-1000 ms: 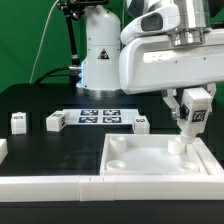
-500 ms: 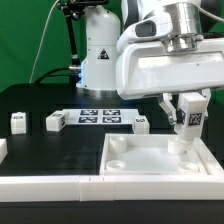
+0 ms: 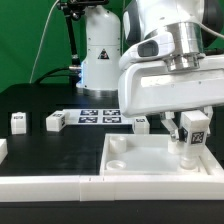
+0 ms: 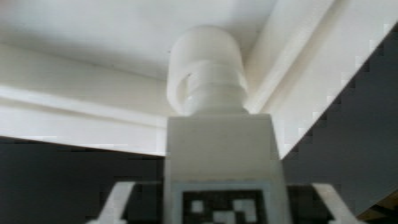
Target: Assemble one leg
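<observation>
- Exterior view: the gripper (image 3: 193, 127) pinches the leg (image 3: 188, 146) upright, with its lower end at the white panel's (image 3: 140, 162) corner on the exterior view's right, just inside the raised rim.
- Wrist view: the leg (image 4: 217, 120) points into that corner, with the rim walls (image 4: 329, 60) close on two sides.

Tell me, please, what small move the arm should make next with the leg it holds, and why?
Probably a slow, straight lowering of the leg. The jaws hold it upright over the white panel's corner at the exterior view's right, and the wrist view shows its round tip pointing at that corner. Whether it touches yet cannot be told.
</observation>
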`<state>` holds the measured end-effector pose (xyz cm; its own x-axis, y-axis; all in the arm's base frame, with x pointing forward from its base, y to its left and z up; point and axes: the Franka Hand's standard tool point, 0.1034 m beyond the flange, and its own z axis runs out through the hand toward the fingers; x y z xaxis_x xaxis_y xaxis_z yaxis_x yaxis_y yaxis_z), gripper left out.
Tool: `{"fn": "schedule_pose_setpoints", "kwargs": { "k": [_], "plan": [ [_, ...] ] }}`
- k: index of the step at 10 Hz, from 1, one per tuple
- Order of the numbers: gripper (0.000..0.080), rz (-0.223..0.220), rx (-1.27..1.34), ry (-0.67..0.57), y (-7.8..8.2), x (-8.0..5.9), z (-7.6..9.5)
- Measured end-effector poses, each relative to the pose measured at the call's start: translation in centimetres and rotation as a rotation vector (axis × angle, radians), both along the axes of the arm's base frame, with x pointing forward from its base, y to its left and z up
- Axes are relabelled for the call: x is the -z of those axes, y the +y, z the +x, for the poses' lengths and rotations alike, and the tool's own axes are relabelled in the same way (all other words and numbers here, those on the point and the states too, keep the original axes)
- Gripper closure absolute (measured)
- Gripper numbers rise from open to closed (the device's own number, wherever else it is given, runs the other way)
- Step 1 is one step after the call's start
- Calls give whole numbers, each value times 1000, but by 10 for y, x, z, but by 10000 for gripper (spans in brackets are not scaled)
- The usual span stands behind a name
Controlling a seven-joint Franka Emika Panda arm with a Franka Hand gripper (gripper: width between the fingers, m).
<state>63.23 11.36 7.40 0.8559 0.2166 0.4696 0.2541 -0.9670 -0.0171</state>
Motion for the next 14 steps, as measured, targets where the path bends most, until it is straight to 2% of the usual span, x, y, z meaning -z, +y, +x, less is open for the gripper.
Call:
{"fn": "schedule_pose_setpoints", "kwargs": {
  "k": [4,9,10,11,12,13,14],
  "plan": [
    [512,1,1,0,-1,13,-3],
    [512,6,4,-38,0,13,0],
    [432,6,4,-38,0,13,0],
    [432,6,4,-38,0,13,0],
    [248,6,4,-38,0,13,0],
    [170,6,4,-38,0,13,0],
    [156,6,4,-38,0,13,0]
  ]
}}
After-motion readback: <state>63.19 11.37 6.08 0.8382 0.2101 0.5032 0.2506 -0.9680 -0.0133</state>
